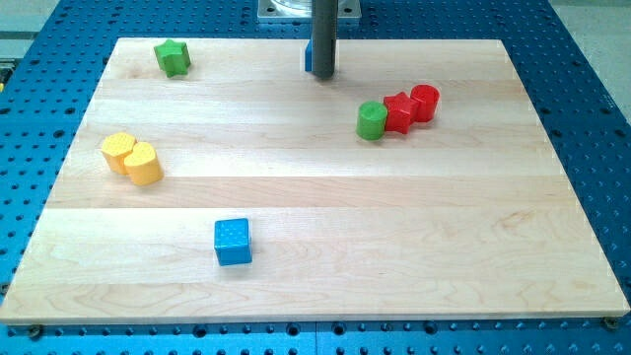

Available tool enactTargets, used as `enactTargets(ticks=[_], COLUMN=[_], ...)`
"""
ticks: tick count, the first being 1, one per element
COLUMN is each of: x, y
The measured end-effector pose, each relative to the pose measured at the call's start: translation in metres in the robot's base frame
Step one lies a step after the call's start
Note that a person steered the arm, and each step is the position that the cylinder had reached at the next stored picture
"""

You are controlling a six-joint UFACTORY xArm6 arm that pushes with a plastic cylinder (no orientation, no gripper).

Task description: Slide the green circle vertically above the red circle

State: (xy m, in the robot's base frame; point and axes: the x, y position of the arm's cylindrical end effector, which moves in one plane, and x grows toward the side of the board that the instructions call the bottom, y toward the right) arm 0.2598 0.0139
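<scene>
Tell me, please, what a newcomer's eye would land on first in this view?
Probably the tight row at the view's upper right: the green circle against a red block, with the red circle beyond. My tip stands near the board's top edge, left of that row and touching none of it.

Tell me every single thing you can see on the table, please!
green circle: 1, green, right of centre, touching the red star's left side
red star: 1, red, between green circle and red circle
red circle: 1, red, right end of that row
green star: 1, green, top left
yellow blocks: 2, yellow, left side, touching
blue cube: 1, blue, bottom, left of centre
blue block: 1, blue, top centre, mostly hidden behind rod
wooden board: 1, pale wood, on blue perforated table
my tip: 1, dark, top centre, beside the hidden blue block, apart from the green circle
</scene>
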Motion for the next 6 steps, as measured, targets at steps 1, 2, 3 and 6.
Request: enactTargets(ticks=[1, 2, 3, 6], x=[0.014, 0.015, 0.015, 0.137], y=[-0.014, -0.014, -0.014, -0.046])
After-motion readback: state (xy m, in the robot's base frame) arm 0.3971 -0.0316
